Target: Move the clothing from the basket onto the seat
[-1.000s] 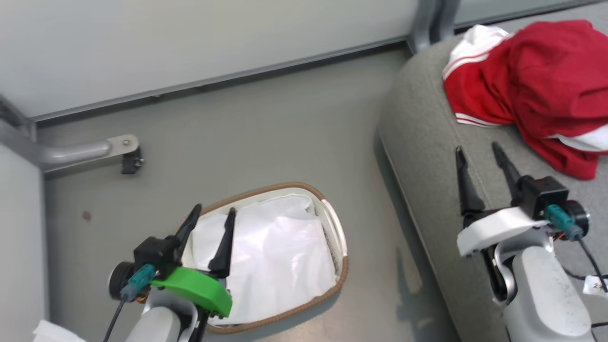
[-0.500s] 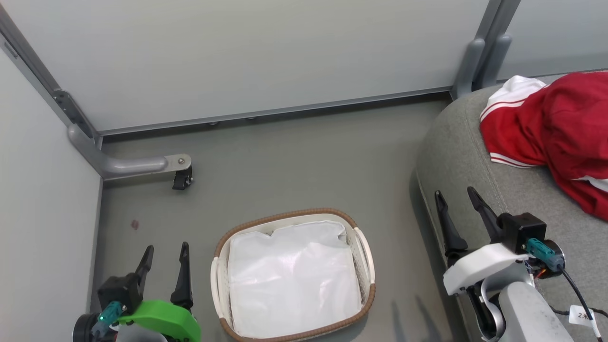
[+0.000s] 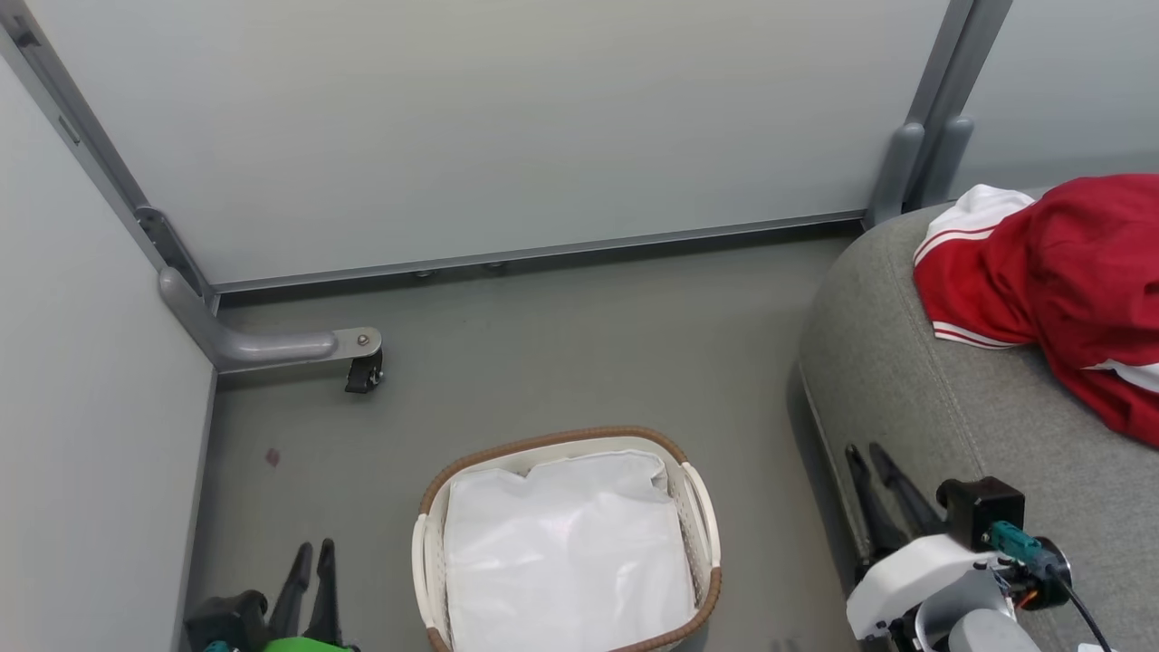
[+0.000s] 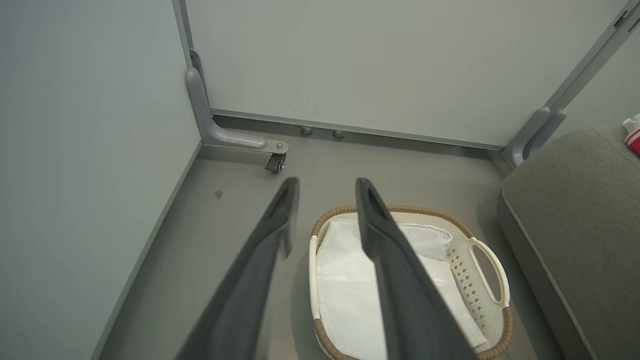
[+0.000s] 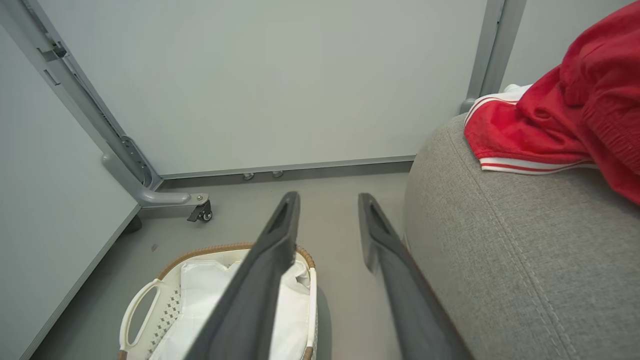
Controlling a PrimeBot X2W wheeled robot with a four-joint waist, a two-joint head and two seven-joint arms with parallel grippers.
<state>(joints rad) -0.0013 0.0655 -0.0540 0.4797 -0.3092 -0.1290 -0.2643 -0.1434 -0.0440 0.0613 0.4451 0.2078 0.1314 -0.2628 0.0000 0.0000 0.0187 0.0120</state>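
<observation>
Grey floor (image 3: 579, 344) closest in, with left jaws and right jaws both parted and empty above it. Next, basket (image 3: 709, 521) holding its white liner (image 3: 566, 552), near the seat (image 3: 905, 407). Farther back, red clothing (image 3: 1077, 272) heaped on the seat, well apart from the basket, before pale wall panels (image 3: 507, 127).

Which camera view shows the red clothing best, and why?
The head view: the clothing lies on the seat, white panel and striped trim visible. The right wrist view crops it more; the left wrist view catches a sliver.
</observation>
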